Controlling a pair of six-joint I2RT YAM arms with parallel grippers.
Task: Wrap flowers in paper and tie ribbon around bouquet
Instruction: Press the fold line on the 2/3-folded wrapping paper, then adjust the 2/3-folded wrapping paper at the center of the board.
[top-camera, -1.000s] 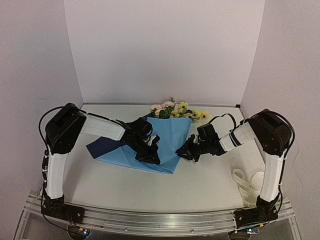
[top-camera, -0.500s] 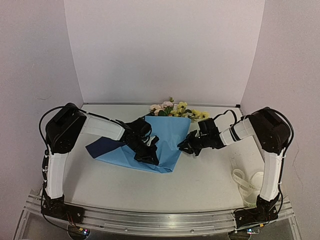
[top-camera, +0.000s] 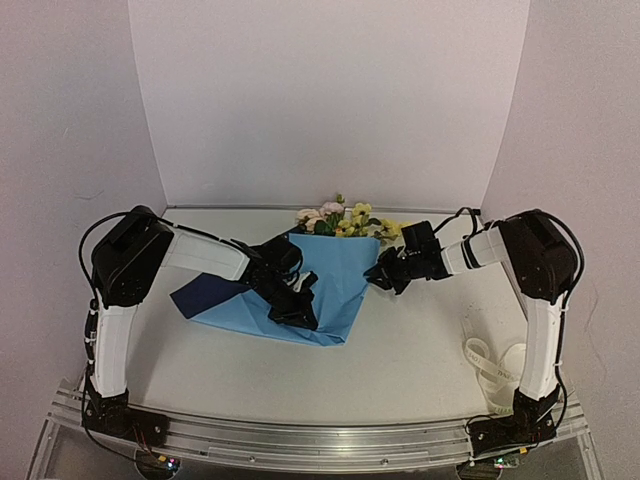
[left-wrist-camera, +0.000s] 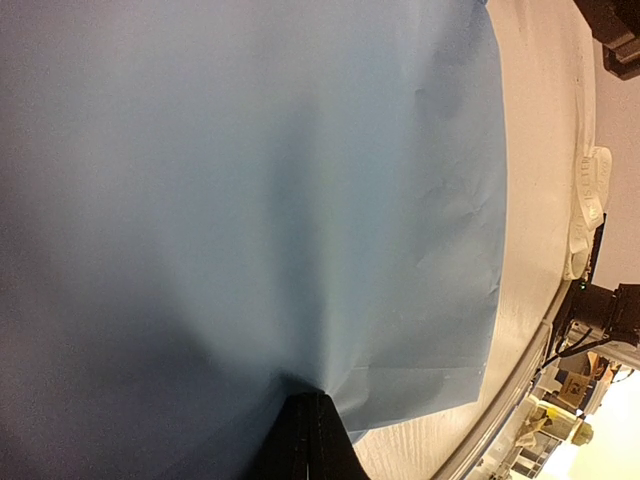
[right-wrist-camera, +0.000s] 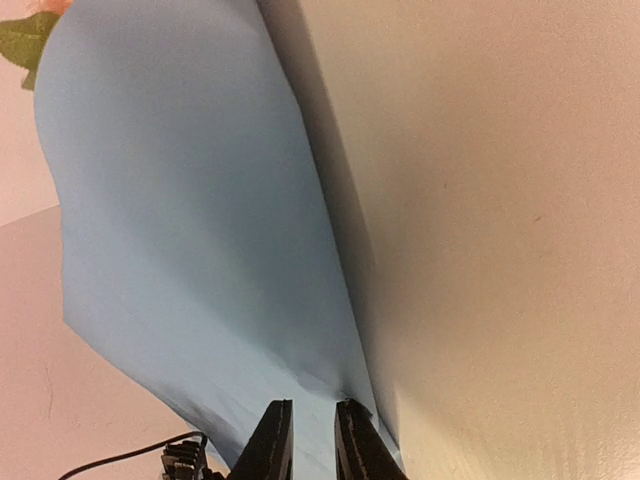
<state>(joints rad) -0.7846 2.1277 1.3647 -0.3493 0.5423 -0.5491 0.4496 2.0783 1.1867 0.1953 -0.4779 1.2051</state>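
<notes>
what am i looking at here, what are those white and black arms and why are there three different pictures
These are two robot arms bolted at the near edge of a table, each ending in a two-finger claw. The wide picture comes from a fixed camera above and behind them. The other two come from small cameras on the wrists, so each shows its own fingers up close.

On the table lies a sheet of blue paper, with pink and yellow flowers sticking out at its far edge. A coiled cream ribbon sits by the right arm's base, with neither claw on it.

The left claw is shut. The paper puckers at its tip, so it seems to pinch the sheet. The right claw is open at the paper's right edge, not gripping it, as its wrist picture shows.
</notes>
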